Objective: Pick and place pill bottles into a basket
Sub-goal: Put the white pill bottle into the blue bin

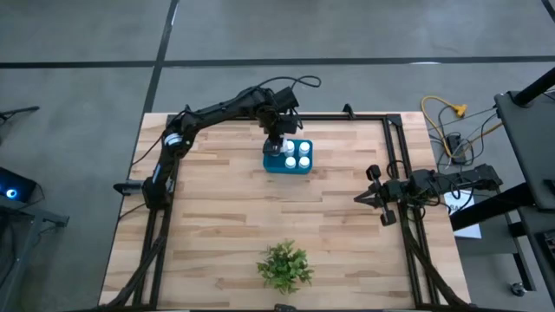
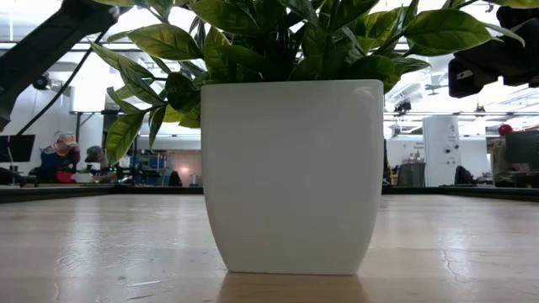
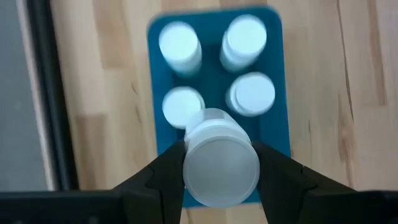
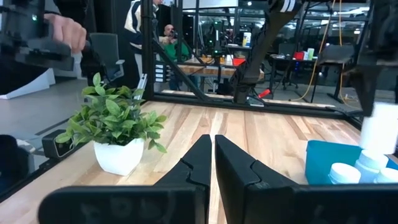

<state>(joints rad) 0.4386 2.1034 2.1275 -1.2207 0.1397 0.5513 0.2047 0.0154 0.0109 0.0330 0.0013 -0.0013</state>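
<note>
The teal basket (image 1: pixel 288 166) stands on the wooden table at the far middle. Several white pill bottles (image 3: pixel 180 45) stand upright in it. My left gripper (image 1: pixel 276 144) hangs over the basket's left end, shut on another white pill bottle (image 3: pixel 219 158). This bottle and the basket (image 4: pixel 320 158) also show in the right wrist view (image 4: pixel 379 130). My right gripper (image 1: pixel 366 198) is shut and empty, raised above the table's right side, pointing toward the table's left. My left gripper pinches the bottle between its two fingers (image 3: pixel 163 177), one on each side of its round wall (image 3: pixel 189 163). The fingers come from above, pointing down. The bottle stays upright below the gripper, over the open end of the basket; whether its bottom touches the basket, I cannot tell.
A green plant in a white pot (image 1: pixel 284 265) stands near the table's front edge and fills the low view (image 2: pixel 290 177). A dark frame rail (image 1: pixel 347 117) runs along the table's far edge. People and desks show in the room beyond.
</note>
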